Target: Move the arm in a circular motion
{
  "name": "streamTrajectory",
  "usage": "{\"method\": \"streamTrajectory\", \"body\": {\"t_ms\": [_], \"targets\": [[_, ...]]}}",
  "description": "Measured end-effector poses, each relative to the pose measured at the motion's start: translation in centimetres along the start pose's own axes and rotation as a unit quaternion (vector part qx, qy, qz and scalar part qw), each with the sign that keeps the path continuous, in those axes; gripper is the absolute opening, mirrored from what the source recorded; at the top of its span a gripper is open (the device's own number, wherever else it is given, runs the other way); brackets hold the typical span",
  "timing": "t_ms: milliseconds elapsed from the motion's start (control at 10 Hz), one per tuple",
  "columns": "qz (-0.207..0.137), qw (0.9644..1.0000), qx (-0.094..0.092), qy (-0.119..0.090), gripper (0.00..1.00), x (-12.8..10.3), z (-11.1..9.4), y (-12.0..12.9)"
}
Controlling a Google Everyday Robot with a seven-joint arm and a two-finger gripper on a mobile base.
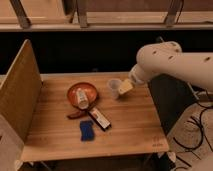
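Observation:
The arm (170,62) is a thick cream-white tube with a bulbous joint and small dark screw holes, reaching in from the right over the wooden table (125,125). Its pale yellowish tip, the gripper (125,87), hangs over the table's right half, just beside a small translucent white cup (114,88). Nothing is seen held in the gripper.
An orange bowl (82,93) holds a white bottle lying on its side. A dark flat item, a white-and-red box (99,119) and a blue sponge (86,130) lie in front of it. A wooden panel (17,92) stands at the table's left edge. Cables lie on the floor at right.

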Motion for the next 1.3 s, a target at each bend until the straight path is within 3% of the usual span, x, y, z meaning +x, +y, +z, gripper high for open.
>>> {"method": "streamTrajectory", "body": {"t_ms": [200, 300, 400, 700, 900, 1100, 1300], "targets": [[-0.061, 0.9977, -0.030, -0.001, 0.80, -3.6, 1.4, 4.7], [-0.081, 0.9957, -0.045, 0.000, 0.80, -4.4, 1.9, 6.6], [-0.106, 0.9923, -0.064, 0.004, 0.80, -4.9, 2.5, 9.0], [-0.169, 0.9766, -0.133, 0.012, 0.80, -4.9, 3.2, 16.2], [-0.181, 0.9698, -0.163, 0.017, 0.80, -3.9, 3.0, 18.7], [-0.157, 0.9703, -0.182, 0.027, 0.80, -1.6, 2.3, 19.1], [-0.121, 0.9763, -0.175, 0.038, 0.80, 1.1, 1.6, 17.6]]}}
